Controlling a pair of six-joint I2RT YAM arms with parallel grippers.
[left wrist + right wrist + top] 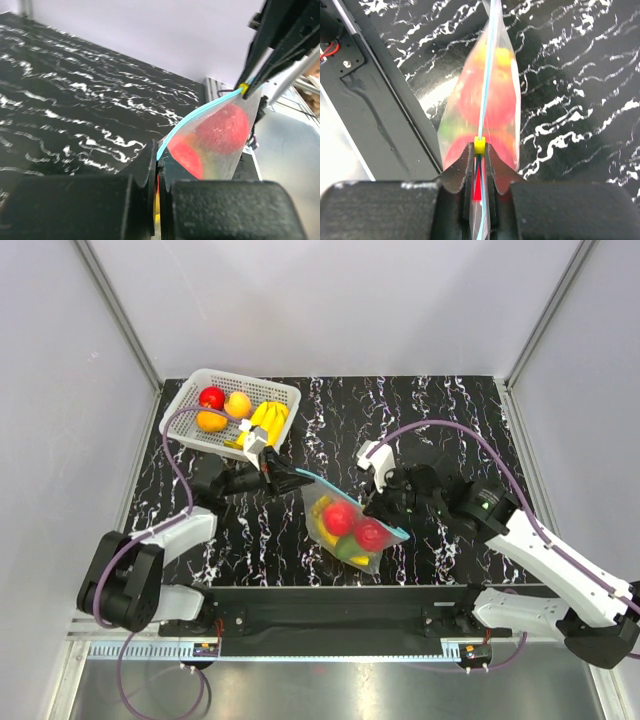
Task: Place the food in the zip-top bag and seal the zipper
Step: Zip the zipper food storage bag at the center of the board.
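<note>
Zip-top bag (pixel 352 540) is held up by its top edge between your two grippers, over the near middle of the marbled table (pixel 450 420). Whether its bottom touches the table cannot be told. Inside it you see two red apples (pixel 338 517) and something yellow-green beneath them.

Zipper (pixel 489 75) runs taut along the top, with a yellow slider (pixel 479 145) partway along it. Your right gripper (pixel 479 152) is clenched on the slider itself. Your left gripper (pixel 159 167) is pinched on the left-hand end of the strip.

White basket (pixel 183 402) sits at the far-left corner, well apart from the bag. It holds another apple (pixel 211 397), two orange round fruits (pixel 211 421) and bananas (pixel 270 420).
</note>
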